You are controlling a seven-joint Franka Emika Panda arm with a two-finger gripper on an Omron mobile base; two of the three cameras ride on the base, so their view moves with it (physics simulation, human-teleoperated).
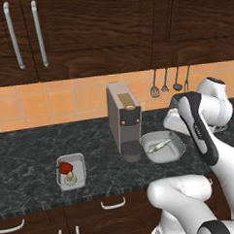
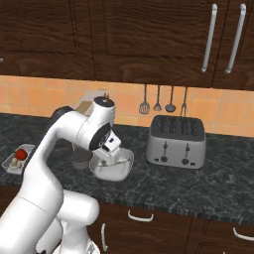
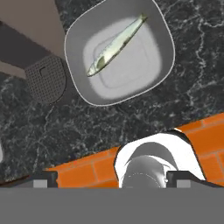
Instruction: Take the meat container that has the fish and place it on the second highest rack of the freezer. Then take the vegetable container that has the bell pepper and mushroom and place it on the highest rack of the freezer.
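While my gripper (image 3: 113, 185) hovers, opening unreadable, holding nothing, the meat container (image 3: 162, 48) lies straight ahead, fish (image 3: 114, 46) set corner-to-corner.

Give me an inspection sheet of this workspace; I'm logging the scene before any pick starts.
Surface: dark marbled counter, orange tiled wall behind.
Job's things: fish lies diagonally in a grey tray beside the coffee machine; bell pepper and mushroom share a second tray further left. Freezer: nothing seen.
Clutter: coffee machine, toaster, utensils hanging on the wall.
Tool: tool hovers above the fish tray, touching nothing; whether it is open or shut cannot be told.
Cables: nothing seen.
Surroundings: dark wooden cabinets above, drawers below.
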